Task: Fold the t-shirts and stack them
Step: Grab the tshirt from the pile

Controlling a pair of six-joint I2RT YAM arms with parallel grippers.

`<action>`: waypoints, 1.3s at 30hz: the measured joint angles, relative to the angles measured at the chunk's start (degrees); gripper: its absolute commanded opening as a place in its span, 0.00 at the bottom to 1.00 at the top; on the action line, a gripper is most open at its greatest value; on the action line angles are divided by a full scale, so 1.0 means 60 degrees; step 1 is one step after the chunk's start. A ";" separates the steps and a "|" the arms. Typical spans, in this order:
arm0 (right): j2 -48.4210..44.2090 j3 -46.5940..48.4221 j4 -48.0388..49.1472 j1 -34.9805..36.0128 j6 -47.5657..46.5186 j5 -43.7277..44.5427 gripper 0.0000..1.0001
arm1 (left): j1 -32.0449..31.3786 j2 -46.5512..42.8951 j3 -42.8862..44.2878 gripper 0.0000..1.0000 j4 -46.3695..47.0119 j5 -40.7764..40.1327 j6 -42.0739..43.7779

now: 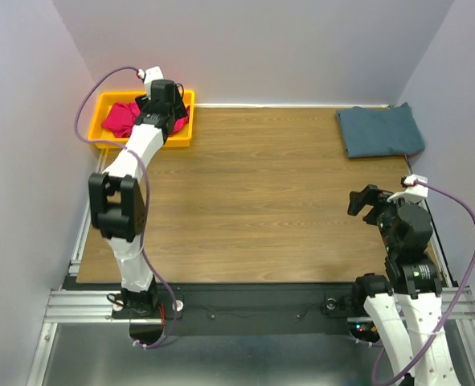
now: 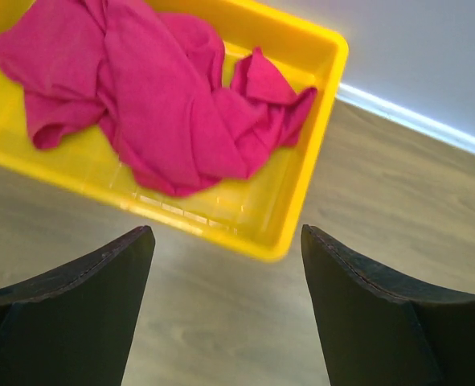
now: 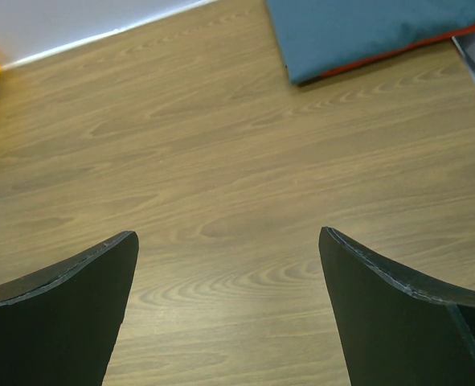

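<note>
A crumpled crimson-pink t-shirt [image 1: 121, 117] [image 2: 165, 96] lies bunched in the yellow tray [image 1: 181, 138] [image 2: 317, 153] at the table's far left. My left gripper [image 1: 163, 103] [image 2: 227, 235] hovers over the tray's near side, open, with nothing between its fingers. The teal-blue t-shirt [image 1: 380, 130] [image 3: 366, 32] rests folded flat at the far right corner, a red edge showing under it in the right wrist view. Near the right front of the table my right gripper [image 1: 368, 201] [image 3: 229, 237] stands open above bare wood.
The wooden tabletop [image 1: 261, 201] spreads between the tray and the folded shirt. White walls close in at the back and both sides. A metal rail [image 1: 245, 301] with the arm bases runs along the near edge.
</note>
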 measured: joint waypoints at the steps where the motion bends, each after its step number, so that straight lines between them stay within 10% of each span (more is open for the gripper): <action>1: 0.0051 -0.0011 -0.0004 0.0000 0.0004 -0.0018 1.00 | 0.0058 0.0463 0.0430 0.85 -0.0044 -0.0036 0.0000; 14: 0.0594 -0.0015 0.0215 0.0000 0.0215 -0.0302 1.00 | 0.0885 0.5872 0.5380 0.71 -0.0565 -0.0364 -0.0171; 21: 0.0594 -0.0015 0.0219 0.0000 0.0251 -0.0404 1.00 | 0.1330 0.6528 0.5603 0.00 -0.1104 0.0117 -0.0492; 30: 0.0441 -0.0015 0.0211 0.0000 0.0251 -0.0554 1.00 | 0.1588 0.5286 0.4193 0.00 -0.0820 0.0688 -0.0324; 39: -0.0189 0.0149 0.0200 0.0000 0.0397 -0.0761 1.00 | 0.0040 0.1005 0.3985 0.00 -0.0630 0.0514 0.0222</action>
